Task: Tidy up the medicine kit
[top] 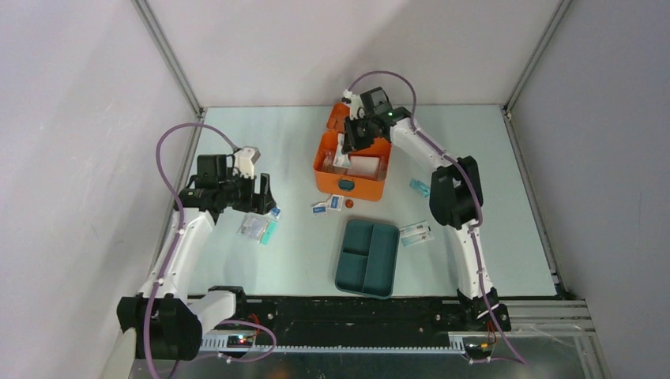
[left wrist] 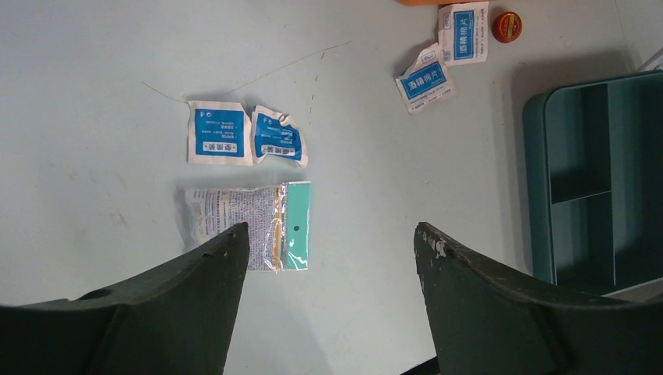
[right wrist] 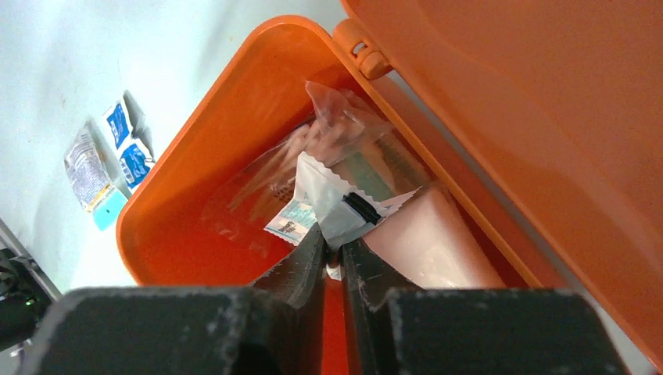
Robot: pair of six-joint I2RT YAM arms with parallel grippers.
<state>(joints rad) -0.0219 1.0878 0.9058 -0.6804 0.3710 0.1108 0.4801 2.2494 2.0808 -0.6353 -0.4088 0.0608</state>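
Your right end effector [right wrist: 332, 248] sits inside the open medicine kit [top: 351, 162], clenched on the serrated edge of a small white packet [right wrist: 332, 205] with a black mark near the pinch. The kit, a glossy orange plastic box with its lid tipped back, stands at the far centre of the tabletop [top: 300, 260], its long axis running left to right and its latch facing near. Directly below the right end effector lie a crinkled clear bag [right wrist: 313, 160] and a smooth pale pink pack [right wrist: 430, 242], so the packet appears to have only a short way down to settle among them.

Your left end effector [left wrist: 332, 242] hangs released, jaws wide apart, over the left side of the tabletop. Just on its near side lies a flat clear sachet with a teal header strip [left wrist: 250, 225]; two blue-and-white foil packets [left wrist: 246, 134], one creased, lie just beyond it. Two more packets [left wrist: 444, 56] and a small red cap [left wrist: 507, 26] rest near the kit's front. The left arm is the nearer one for all of these, and the kit lies far and to the right of it. The dark teal compartment tray [top: 368, 257], matte and rigid, waits near centre.
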